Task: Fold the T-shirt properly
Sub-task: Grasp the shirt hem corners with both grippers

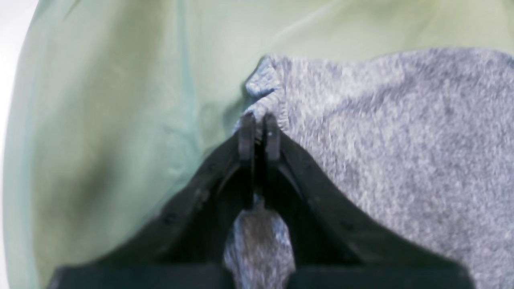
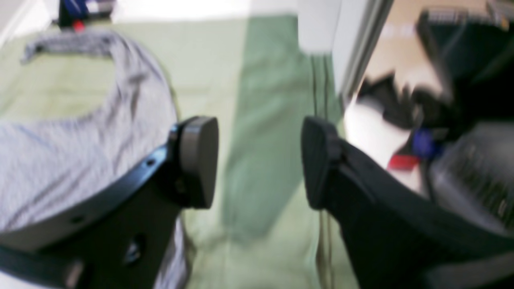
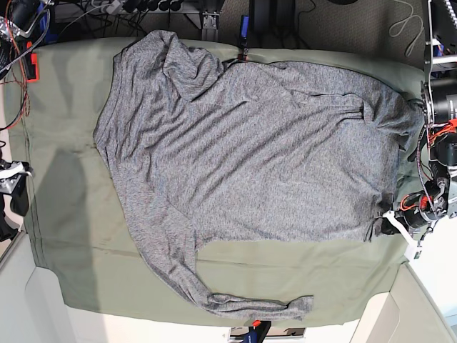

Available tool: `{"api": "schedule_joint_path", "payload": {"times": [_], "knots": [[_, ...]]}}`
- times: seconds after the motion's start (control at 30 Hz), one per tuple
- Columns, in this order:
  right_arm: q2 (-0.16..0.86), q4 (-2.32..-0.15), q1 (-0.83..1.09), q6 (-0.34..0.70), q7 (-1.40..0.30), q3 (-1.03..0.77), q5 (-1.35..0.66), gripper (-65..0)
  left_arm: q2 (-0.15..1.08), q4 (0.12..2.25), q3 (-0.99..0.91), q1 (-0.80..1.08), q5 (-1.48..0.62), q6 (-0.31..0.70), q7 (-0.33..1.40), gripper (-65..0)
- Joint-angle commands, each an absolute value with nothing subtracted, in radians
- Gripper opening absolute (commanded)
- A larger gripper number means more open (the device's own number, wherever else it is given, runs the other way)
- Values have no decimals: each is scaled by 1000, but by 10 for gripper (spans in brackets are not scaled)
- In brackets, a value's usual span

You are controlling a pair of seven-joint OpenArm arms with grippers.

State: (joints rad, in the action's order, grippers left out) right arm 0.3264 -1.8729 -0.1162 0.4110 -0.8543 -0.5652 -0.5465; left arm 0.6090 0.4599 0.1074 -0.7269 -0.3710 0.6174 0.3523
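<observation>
The heathered grey T-shirt [image 3: 250,143] lies spread over the olive-green cloth [image 3: 93,264], with one long sleeve [image 3: 214,296] trailing toward the front edge. My left gripper [image 3: 385,227] is at the shirt's right lower corner. In the left wrist view the left gripper [image 1: 259,120] is shut on a bunched edge of the T-shirt [image 1: 401,140]. My right gripper [image 2: 260,160] is open and empty, with the T-shirt [image 2: 60,160] to its left and not touching it. In the base view the right gripper [image 3: 14,187] is at the table's left edge, beside the cloth.
Cables and electronics [image 3: 143,7] crowd the back edge. A red part [image 3: 31,61] sits at the back left corner. The left arm's body [image 3: 439,114] stands off the right edge. A white post [image 2: 353,40] and dark gear [image 2: 461,120] show beside the right gripper.
</observation>
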Motion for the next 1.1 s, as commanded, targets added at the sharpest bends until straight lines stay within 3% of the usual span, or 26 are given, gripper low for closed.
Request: {"api": "schedule_joint_path", "payload": {"times": [0.0, 0.27, 0.4, 0.57, 0.87, 1.07], "knots": [[359, -1894, -158, 415, -818, -569, -562, -318, 627, 493, 105, -782, -385, 643, 330, -650], [399, -1862, -183, 415, -819, -530, -556, -318, 612, 560, 175, -813, -433, 678, 389, -650], [399, -1851, -202, 403, -807, -422, -507, -318, 604, 560, 223, -814, -428, 625, 360, -650], [399, -1830, -280, 336, -805, -290, -395, -318, 588, 587, 223, -817, -429, 656, 389, -650], [392, -1783, -420, 326, -833, -88, -367, -318, 579, 596, 223, -812, -428, 656, 412, -650], [331, -1779, -491, 310, -850, 37, -355, -318, 579, 596, 223, -812, -429, 657, 436, -650]]}}
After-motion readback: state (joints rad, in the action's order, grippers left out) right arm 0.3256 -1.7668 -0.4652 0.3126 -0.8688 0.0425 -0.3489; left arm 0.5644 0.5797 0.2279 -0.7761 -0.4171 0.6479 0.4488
